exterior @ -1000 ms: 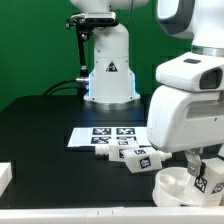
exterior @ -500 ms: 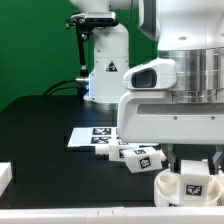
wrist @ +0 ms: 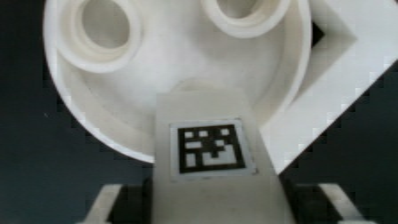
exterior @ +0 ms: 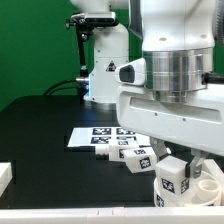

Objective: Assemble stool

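Observation:
My gripper (exterior: 176,168) is shut on a chunky white stool leg (exterior: 171,179) with a square tag on its face. It holds the leg upright over the round white seat (exterior: 203,188) at the exterior view's lower right. In the wrist view the leg (wrist: 214,150) fills the space between my fingers (wrist: 111,205), and my gripper (wrist: 214,203) grips its sides. The seat (wrist: 169,90) lies beneath it, showing two round sockets. Two more white legs (exterior: 138,158) lie on the black table just to the exterior view's left of the seat.
The marker board (exterior: 92,134) lies flat behind the loose legs. The white robot base (exterior: 108,75) stands at the back. A white block edge (exterior: 5,176) shows at the exterior view's lower left. My arm's body hides the right part of the scene.
My arm has swung toward the exterior view's left and turned, carrying the held leg leftward and turning the seat with it. The loose legs have stayed put.

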Controlling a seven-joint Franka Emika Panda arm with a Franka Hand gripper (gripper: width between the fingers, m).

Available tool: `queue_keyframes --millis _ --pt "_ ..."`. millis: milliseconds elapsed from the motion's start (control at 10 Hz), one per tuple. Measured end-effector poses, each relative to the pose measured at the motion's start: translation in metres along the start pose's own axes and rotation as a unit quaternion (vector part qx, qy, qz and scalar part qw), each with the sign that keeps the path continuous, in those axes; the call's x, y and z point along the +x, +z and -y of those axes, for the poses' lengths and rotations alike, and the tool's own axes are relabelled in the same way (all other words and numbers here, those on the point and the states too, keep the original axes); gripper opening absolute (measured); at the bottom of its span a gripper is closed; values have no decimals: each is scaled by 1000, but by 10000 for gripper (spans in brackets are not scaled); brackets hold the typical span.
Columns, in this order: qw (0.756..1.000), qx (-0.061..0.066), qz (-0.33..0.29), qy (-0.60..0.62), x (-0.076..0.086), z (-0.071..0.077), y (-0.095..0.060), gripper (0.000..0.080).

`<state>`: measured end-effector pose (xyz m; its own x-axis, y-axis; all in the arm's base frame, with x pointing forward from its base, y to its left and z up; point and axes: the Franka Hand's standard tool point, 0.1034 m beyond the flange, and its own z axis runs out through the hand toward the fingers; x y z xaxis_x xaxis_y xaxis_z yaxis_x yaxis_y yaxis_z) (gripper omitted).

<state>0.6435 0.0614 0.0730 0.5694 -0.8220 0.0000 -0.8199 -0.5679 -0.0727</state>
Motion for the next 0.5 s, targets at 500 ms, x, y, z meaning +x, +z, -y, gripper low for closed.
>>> queue_keyframes --millis 500 --pt "994 -8 -8 111 -4 -8 1 340"
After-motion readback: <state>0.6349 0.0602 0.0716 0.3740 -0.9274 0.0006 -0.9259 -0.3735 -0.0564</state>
